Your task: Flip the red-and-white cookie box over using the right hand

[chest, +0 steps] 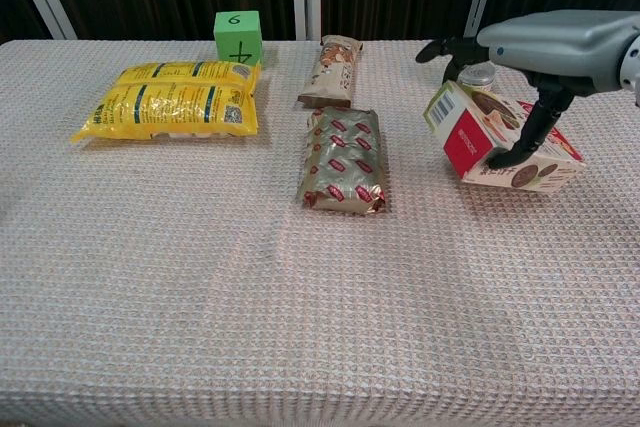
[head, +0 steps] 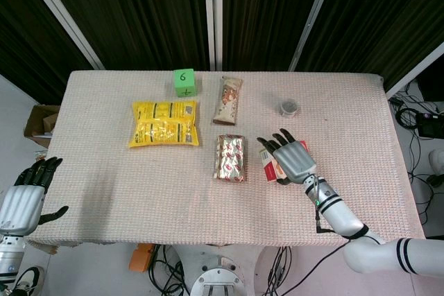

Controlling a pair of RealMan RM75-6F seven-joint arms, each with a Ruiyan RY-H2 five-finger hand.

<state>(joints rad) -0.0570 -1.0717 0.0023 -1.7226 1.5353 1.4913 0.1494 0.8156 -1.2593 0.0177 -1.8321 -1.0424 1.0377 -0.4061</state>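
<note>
The red-and-white cookie box (chest: 478, 137) stands tilted on the table's right side, its left end raised and its right end on the cloth. My right hand (chest: 545, 45) lies over the box's top, fingers reaching past the raised end, thumb pressed against the near face, so it holds the box. In the head view the right hand (head: 291, 159) covers most of the box (head: 268, 166); only its red-and-white left end and a red far corner show. My left hand (head: 24, 195) hangs off the table's near left corner, fingers apart and holding nothing.
A foil snack packet (chest: 345, 159) lies just left of the box. A small round tin (chest: 478, 74) sits behind the right hand. Farther back are a brown snack bar (chest: 333, 71), a green cube (chest: 238, 37) and a yellow bag (chest: 170, 99).
</note>
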